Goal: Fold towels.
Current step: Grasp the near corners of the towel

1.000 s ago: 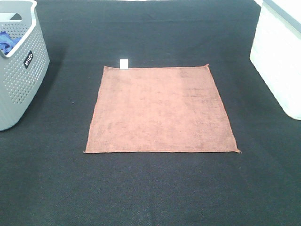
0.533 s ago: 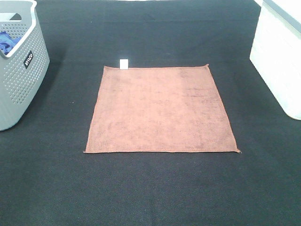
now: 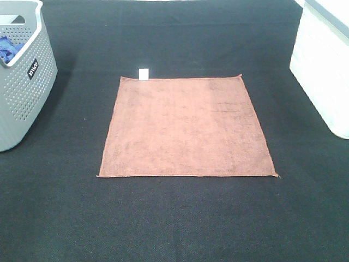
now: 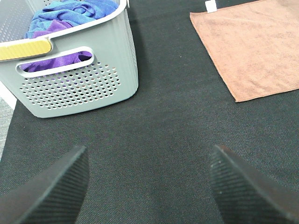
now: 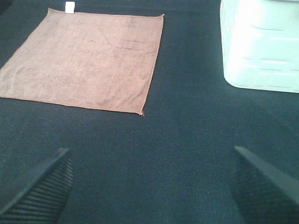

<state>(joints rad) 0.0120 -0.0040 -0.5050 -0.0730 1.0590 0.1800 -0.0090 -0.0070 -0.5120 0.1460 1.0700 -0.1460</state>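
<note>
The reddish-brown towel [image 3: 186, 126] lies flat and unfolded in the middle of the black table, its white tag [image 3: 144, 73] at the far left corner. It also shows in the left wrist view [image 4: 252, 51] and in the right wrist view [image 5: 84, 58]. Neither gripper shows in the high view. My left gripper [image 4: 147, 184] is open and empty, above bare mat near the grey basket, well short of the towel. My right gripper [image 5: 152, 184] is open and empty, above bare mat short of the towel's near right corner.
A grey perforated basket [image 3: 24, 82] at the far left holds blue and purple cloths [image 4: 70, 14]. A white ribbed bin [image 3: 324, 65] stands at the far right. The black mat [image 3: 174, 218] covers the table.
</note>
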